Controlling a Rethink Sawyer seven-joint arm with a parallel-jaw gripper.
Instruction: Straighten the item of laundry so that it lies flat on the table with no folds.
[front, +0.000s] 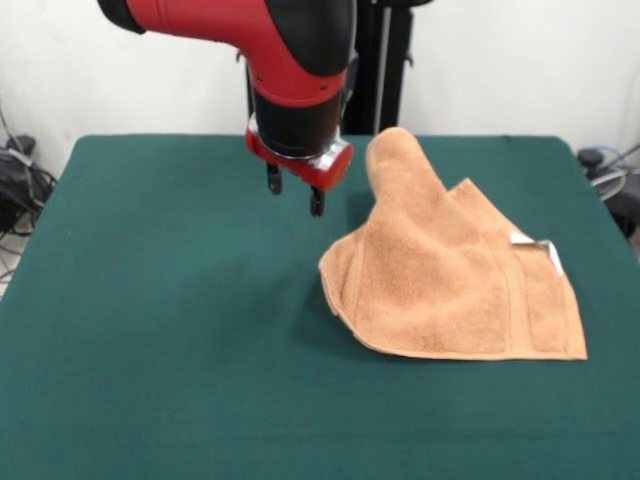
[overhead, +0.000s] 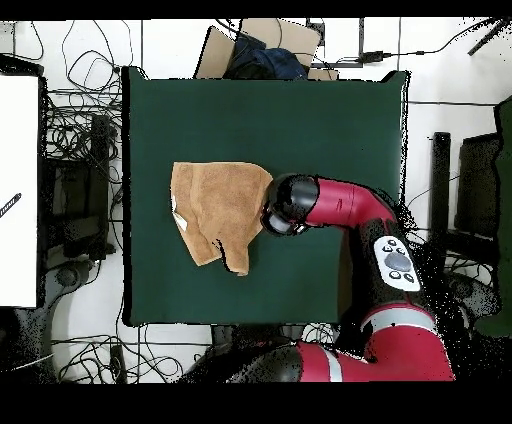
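Jaws (front: 295, 195) spread, empty (above table (front: 150, 320)), beside rumpled towel (front: 450, 280), white tag (front: 540, 248) unreadable

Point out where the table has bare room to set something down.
Bare green table spreads between the towel and the picture-left edge, plus the near strip below the towel. Crowded: beside the towel's raised fold, where the open tool hovers.

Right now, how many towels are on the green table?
1. The orange towel lies rumpled on the table, beside the gripper; nothing shows underneath.
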